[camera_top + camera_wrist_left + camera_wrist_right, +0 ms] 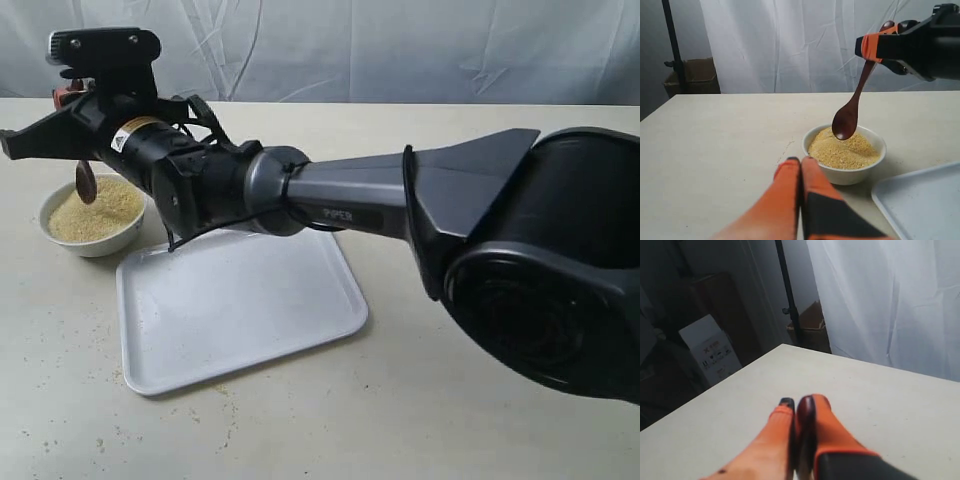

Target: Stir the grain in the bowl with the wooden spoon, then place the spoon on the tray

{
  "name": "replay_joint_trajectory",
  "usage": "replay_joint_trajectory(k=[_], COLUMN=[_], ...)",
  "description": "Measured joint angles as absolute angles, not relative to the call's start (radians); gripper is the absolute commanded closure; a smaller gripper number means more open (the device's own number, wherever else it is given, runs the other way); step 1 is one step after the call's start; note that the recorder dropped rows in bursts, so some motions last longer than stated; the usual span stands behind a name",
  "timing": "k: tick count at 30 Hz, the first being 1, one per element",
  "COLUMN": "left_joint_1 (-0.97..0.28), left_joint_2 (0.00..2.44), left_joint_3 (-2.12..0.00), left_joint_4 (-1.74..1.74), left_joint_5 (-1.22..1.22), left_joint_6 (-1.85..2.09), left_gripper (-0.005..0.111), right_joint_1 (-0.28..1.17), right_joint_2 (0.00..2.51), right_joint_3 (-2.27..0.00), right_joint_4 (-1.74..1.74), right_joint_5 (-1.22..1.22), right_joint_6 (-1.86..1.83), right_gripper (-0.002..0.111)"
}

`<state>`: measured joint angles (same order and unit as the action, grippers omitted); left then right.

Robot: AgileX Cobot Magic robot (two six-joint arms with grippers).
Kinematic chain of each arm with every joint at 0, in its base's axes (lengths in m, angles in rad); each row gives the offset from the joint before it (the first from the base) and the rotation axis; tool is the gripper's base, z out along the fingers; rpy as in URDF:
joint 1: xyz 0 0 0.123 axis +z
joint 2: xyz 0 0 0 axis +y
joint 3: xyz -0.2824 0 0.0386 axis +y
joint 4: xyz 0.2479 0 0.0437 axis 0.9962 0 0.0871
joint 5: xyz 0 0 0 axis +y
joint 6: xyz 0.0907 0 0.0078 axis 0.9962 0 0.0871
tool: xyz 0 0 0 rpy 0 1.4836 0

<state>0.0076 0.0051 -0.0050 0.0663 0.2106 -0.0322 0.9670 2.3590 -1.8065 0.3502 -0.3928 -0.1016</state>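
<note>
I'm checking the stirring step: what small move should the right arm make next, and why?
Probably lower the spoon straight down into the grain. The right gripper holds the spoon handle-up. Its head hangs just above the heap in the bowl and looks clean, so stirring seems not yet begun.

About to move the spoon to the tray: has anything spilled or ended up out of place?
Slightly. Stray grains dot the table around the tray, and a few lie beside the bowl. The bowl is upright, and the wooden spoon hangs over it, held by the right gripper.
</note>
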Motion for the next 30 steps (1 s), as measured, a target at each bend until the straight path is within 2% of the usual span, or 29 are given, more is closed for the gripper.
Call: replay_joint_trajectory(k=[13,24,30], left_joint_1=[0.008,0.008,0.008], left_joint_2=[0.005,0.005,0.005], left_joint_3=[-0.005,-0.005,-0.005], left_joint_4=[0.066,0.066,0.066], left_joint_5=[0.211,0.211,0.211], left_joint_6=[-0.032,-0.032,-0.032], left_gripper=[0.106,0.106,0.106], right_joint_1=[0.999,0.960,0.937], right_joint_2=[2.411,2.320,2.359], right_joint_3=[-1.807,-1.812,-1.814], right_joint_4=[0.347,0.353,0.403], right_joint_5=[-0.396,-0.378,-0.370], right_joint_6=[-0.123,-0.216,-0.213], right_gripper=[0.109,0.109,0.109])
